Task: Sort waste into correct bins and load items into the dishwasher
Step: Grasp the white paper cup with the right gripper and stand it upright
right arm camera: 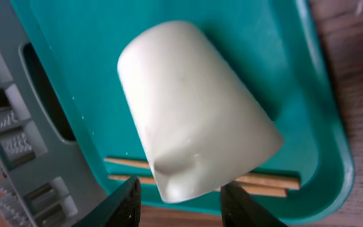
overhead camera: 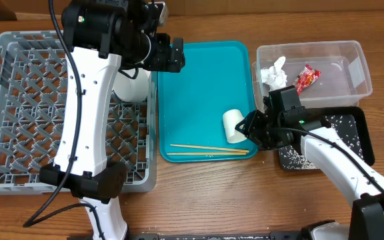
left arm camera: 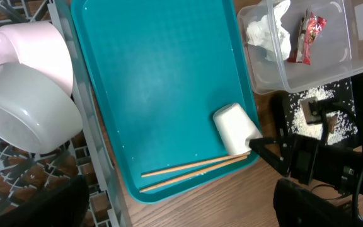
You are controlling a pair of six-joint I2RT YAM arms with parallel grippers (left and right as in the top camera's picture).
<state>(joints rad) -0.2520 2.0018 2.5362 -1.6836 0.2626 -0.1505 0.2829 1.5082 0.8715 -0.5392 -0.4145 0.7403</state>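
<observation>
A small white cup (overhead camera: 232, 125) lies on its side on the teal serving tray (overhead camera: 199, 73), above two wooden chopsticks (overhead camera: 209, 151). My right gripper (overhead camera: 249, 127) is partly open, its fingers (right arm camera: 188, 205) at the cup's (right arm camera: 194, 110) near end. My left gripper (overhead camera: 172, 55) is open and empty, high over the tray's far edge; its fingers (left arm camera: 181, 214) frame the left wrist view. The pale bowl (left arm camera: 27, 116) and pink bowl (left arm camera: 33, 53) stand in the grey dish rack (overhead camera: 19, 113). The clear tub (overhead camera: 312, 70) holds the tissue (overhead camera: 272, 72) and red wrapper (overhead camera: 307, 77). Rice grains lie in the black tray (overhead camera: 352, 133).
The dish rack's right wall (left arm camera: 99, 157) runs close along the teal tray's left edge. The tub and black tray stand right of the teal tray, with my right arm across the black tray. Bare wooden table (overhead camera: 212, 200) lies in front.
</observation>
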